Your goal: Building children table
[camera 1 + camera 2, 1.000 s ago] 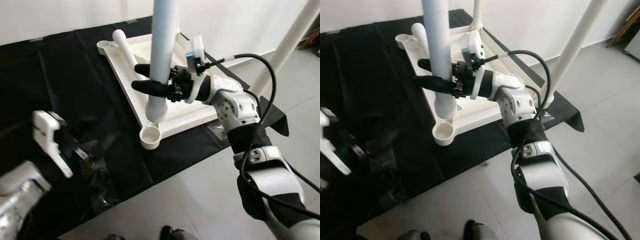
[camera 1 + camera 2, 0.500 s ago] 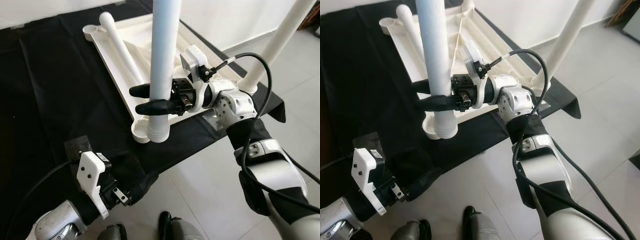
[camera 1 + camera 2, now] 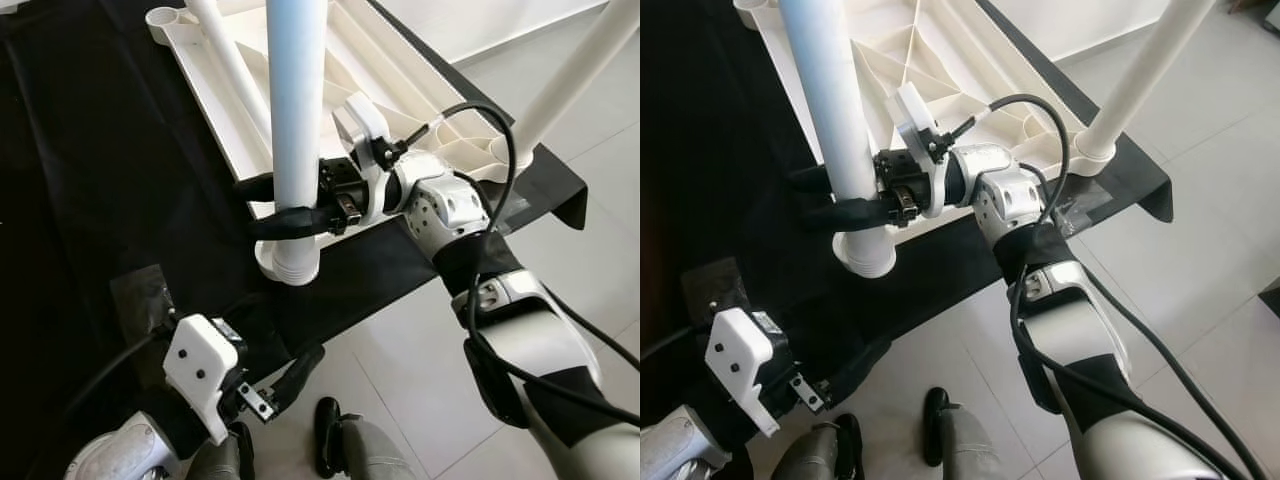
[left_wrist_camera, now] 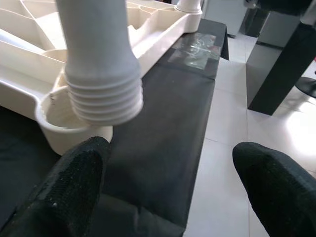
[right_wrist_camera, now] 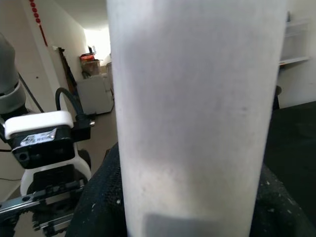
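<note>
An upside-down white tabletop [image 3: 400, 85] lies on a black cloth [image 3: 100, 150]. My right gripper [image 3: 247, 207] is shut on a white table leg [image 3: 296, 110] and holds it upright. The leg's threaded end [image 4: 103, 96] hangs just over the round corner socket [image 4: 64, 123] at the tabletop's near corner, with its threads showing. My left gripper [image 4: 170, 173] is open, low in front of that corner, level with the cloth's edge, holding nothing. One of its black fingers [image 3: 300, 365] reaches toward the socket.
Another white leg [image 3: 1140, 70] stands upright in the tabletop's far right corner. A loose leg [image 3: 225, 60] lies inside the tabletop. Grey tiled floor [image 3: 600, 250] lies to the right of the cloth. My feet [image 3: 335, 450] stand at the cloth's near edge.
The leg's threaded end has come down closer to the corner socket. My left gripper has come in from the left to just in front of that corner. The camera has tilted down.
</note>
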